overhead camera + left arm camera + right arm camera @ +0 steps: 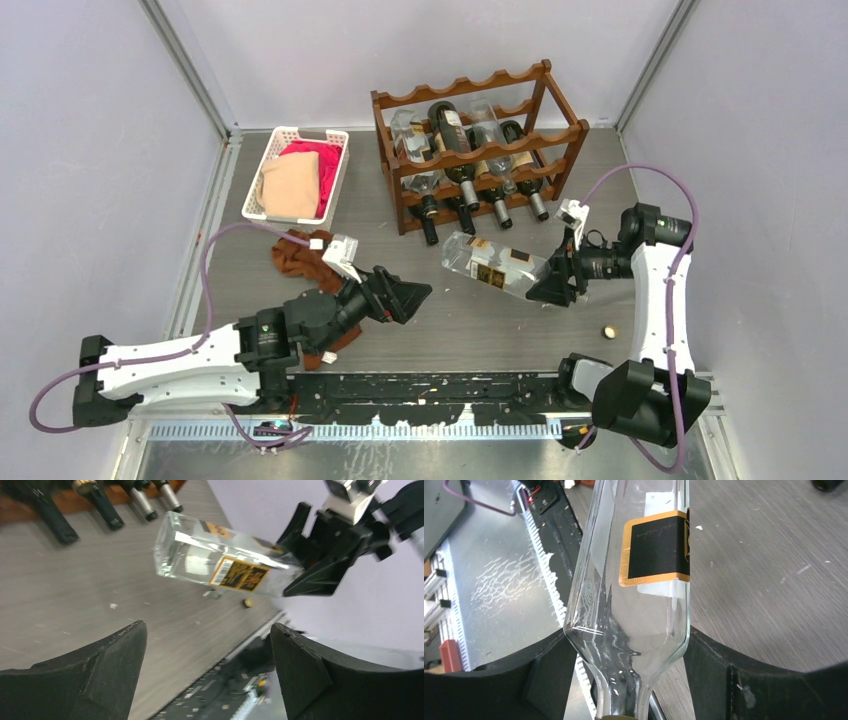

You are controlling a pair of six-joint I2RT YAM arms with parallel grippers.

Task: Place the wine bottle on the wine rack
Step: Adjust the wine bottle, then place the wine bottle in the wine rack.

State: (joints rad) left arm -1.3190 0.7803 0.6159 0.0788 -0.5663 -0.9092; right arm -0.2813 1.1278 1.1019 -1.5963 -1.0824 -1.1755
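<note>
The wine bottle (492,266) is held by the right gripper (550,281). The fingers are closed on the bottle's shoulder, close to the neck, and the glass is touched on both sides. The bottle is lying almost flat and looks to be lifted well off the table (460,335). Its flat bottom is pointed to about 10 o'clock in the top view.

The wine rack (480,92) is found at 12 o'clock from the bottle, near it but not touching. Other bottles (452,140) are already laid in its middle and lower rows. The top row looks free.

The left gripper (411,296) is seen at 9 o'clock from the bottle. It is opened wide and nothing is held in it.

Some things could go wrong from here. The bottle is gripped at one end only, so the long heavy part is left hanging out. The glass is smooth, so it could be twisted down by its own weight, or slipped out and dropped. The other bottles could be bumped if it is swung in too low or too fast. If it is let go before it is sat in the dips, it could be tipped off the rack.
</note>
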